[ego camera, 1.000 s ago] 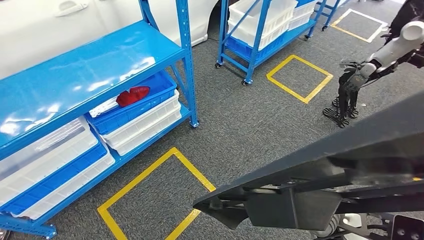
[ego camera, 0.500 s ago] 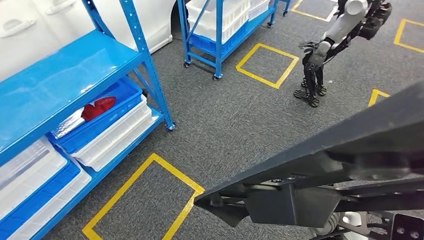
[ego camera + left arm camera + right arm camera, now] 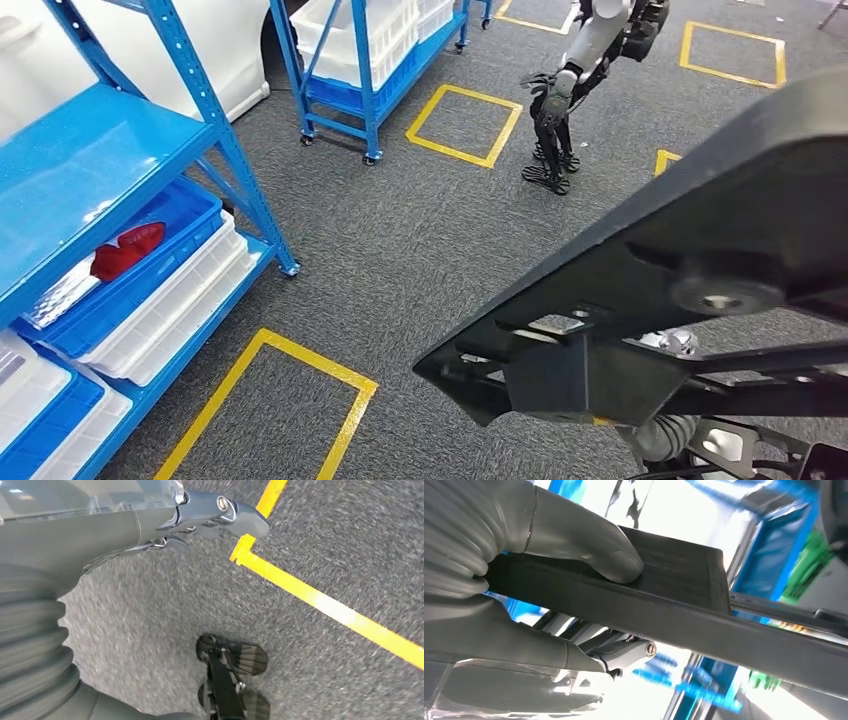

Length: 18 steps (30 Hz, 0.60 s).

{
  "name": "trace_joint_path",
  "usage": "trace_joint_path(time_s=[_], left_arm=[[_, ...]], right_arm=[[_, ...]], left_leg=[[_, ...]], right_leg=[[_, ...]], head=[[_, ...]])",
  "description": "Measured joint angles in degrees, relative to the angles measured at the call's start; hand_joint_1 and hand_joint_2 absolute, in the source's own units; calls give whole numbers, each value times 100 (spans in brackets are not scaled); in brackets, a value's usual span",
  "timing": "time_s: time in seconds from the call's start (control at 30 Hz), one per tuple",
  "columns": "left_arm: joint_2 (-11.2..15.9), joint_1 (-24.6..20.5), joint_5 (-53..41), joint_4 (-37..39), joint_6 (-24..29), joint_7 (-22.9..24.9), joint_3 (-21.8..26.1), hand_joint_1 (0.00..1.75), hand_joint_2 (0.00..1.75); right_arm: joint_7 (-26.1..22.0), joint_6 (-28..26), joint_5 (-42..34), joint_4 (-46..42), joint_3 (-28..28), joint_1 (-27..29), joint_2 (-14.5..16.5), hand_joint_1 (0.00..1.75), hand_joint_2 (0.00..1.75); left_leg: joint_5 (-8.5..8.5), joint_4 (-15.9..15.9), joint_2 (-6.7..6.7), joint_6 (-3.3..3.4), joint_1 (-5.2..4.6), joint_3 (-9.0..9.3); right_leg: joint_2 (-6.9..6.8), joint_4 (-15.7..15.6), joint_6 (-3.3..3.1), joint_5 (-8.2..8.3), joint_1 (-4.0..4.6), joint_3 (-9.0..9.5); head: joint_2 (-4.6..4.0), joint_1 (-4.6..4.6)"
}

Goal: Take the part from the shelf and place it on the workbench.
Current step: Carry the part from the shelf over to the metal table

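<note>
One black part is clamped in the right hand; the left hand hangs empty, fingers apart. Two blue shelves stand on grey carpet marked with yellow squares.

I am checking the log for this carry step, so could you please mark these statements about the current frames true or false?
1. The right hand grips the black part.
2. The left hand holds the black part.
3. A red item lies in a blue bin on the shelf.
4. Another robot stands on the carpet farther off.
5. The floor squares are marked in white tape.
1. True: the right hand grips the black part, its thumb pressed on one face.
2. False: the left hand hangs over the carpet with nothing in it.
3. True: the red item lies in a blue bin on the shelf.
4. True: another robot stands there.
5. False: the floor squares are marked in yellow.
</note>
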Motion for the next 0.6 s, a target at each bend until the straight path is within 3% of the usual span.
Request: trace_joint_path(time_s=[0.07,0.1,0.13,0.2,0.27,0.3,0.37,0.4,0.47,0.53,0.57,0.6], left_arm=[[27,8,1,0,-5,0,-14,0,175],[34,5,3,1,-5,-3,-16,0,175],[37,-3,8,1,-6,-12,-18,0,175],[30,-15,28,1,-13,-49,-20,0,175],[10,-19,68,1,-28,-90,-20,0,175],[-2,-19,92,1,-37,-101,-19,0,175],[-33,-28,128,1,-46,-96,-17,0,175],[-49,-38,139,1,-48,-83,-17,0,175],[-81,-52,154,1,-49,-53,-16,0,175],[-101,-31,166,1,-49,-12,-14,0,175],[-105,-11,169,1,-48,13,-13,0,175],[-109,6,171,1,-48,35,-11,0,175]], right_arm=[[2,-154,57,119,22,-139,-25,175,175],[3,-242,66,203,56,-224,-43,175,175],[4,-330,68,299,104,-318,-63,175,175],[6,-469,68,489,213,-523,-104,175,175],[16,-549,60,679,334,-727,-127,175,175],[32,-580,55,774,394,-825,-133,175,175],[98,-626,35,961,490,-998,-138,175,175],[145,-640,19,1041,522,-1072,-139,175,175],[224,-650,-29,1184,585,-1227,-142,175,175],[301,-667,-91,1323,655,-1375,-143,175,175],[358,-688,-122,1404,688,-1440,-142,175,175],[420,-713,-150,1491,714,-1496,-142,175,175]], left_leg=[[1,1,186,14,-27,-17],[-2,5,273,12,-34,-24],[-5,10,354,8,-38,-28],[-20,31,488,-15,-40,-26],[-49,69,585,-67,-64,-27],[-59,81,628,-100,-73,-25],[-66,76,722,-164,-76,-8],[-86,90,705,-198,-62,-4],[-288,380,463,-255,-31,-120],[-676,1140,174,-287,-7,-475],[-828,1549,124,-295,-3,-676],[-872,1799,108,-298,-2,-812]], right_leg=[[-169,726,48,-315,-35,-351],[-199,885,66,-336,-55,-417],[-225,808,79,-252,-71,-361],[-386,70,77,83,-83,73],[-591,-587,17,274,-49,438],[-637,-711,-21,287,-26,497],[-535,-739,-93,298,-2,476],[-482,-761,-123,316,-12,478],[-373,-809,-185,361,-40,490],[-254,-816,-218,382,-37,486],[-182,-811,-224,384,-29,480],[-104,-803,-226,385,-23,478]], head=[[0,6],[0,6],[-1,7],[0,9],[1,5],[1,2],[-1,-2],[-1,-5],[0,-19],[0,-45],[0,-53],[-1,-55]])
